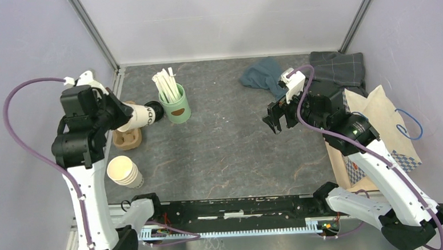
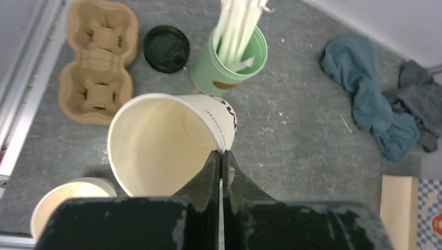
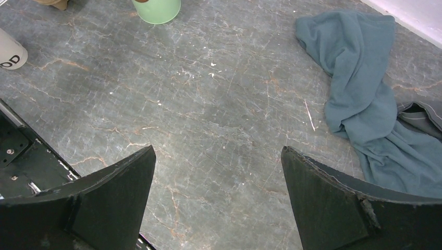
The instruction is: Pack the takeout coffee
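The cup (image 2: 156, 140) hangs off the bench (image 2: 292, 130) in the left end effector (image 2: 221, 161), whose fingers are closed nearly together on the cup wall at the rim, one inside and one outside. The cup is tipped well over, with its mouth toward the wrist camera. It looks empty and has no lid on. The black lid (image 2: 167, 48) lies flat on the bench between the carrier (image 2: 96, 57) and the mug (image 2: 229, 62). An empty paper cup should weigh almost nothing, but its wall is thin and soft. A pinch on one spot of the rim can crease it or let it swing, so light force is wise. The rolled rim is the stiffest part and the better place to hold. A grasp across the body would probably squash it oval and make the lid hard to seat. The lid is stiffer and smooth, and lying flat it offers only its edge to grip. The right end effector (image 3: 218, 151) is wide open and holds nothing, hovering over bare bench, with the bag (image 1: 385, 122) just beside that arm.
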{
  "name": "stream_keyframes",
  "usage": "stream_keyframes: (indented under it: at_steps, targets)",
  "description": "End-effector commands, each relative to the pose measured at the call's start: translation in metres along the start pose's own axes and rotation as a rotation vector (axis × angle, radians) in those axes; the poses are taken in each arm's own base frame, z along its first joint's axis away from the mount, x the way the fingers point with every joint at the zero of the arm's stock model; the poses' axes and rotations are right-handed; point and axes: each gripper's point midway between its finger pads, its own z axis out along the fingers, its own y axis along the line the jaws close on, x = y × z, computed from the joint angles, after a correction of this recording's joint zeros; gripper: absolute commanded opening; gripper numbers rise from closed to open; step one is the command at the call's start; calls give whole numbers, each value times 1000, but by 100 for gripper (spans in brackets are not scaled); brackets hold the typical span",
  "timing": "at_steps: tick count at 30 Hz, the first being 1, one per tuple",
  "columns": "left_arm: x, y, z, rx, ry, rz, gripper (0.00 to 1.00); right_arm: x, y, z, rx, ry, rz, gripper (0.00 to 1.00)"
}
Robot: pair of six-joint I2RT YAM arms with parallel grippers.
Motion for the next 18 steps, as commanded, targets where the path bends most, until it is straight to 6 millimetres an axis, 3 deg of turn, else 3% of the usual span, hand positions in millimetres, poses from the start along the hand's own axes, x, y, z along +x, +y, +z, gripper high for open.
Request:
stream_keyframes:
  at_steps: [1,3,6,9,18]
  targets:
    - [8,-25,29,113,17,88,2,-21,-1,-9,14,-64,11,98]
    - [29,-36,40,73,53,144,2,-24,-1,-13,22,-75,19,98]
    - [66,-71,50,75,97,236,2,-25,-4,-17,39,-84,33,98]
    - [90,-103,58,47,86,343,2,-30,-6,-25,62,-98,53,98]
    - [202,-208,100,42,64,636,2,-55,-12,-73,123,-311,146,98]
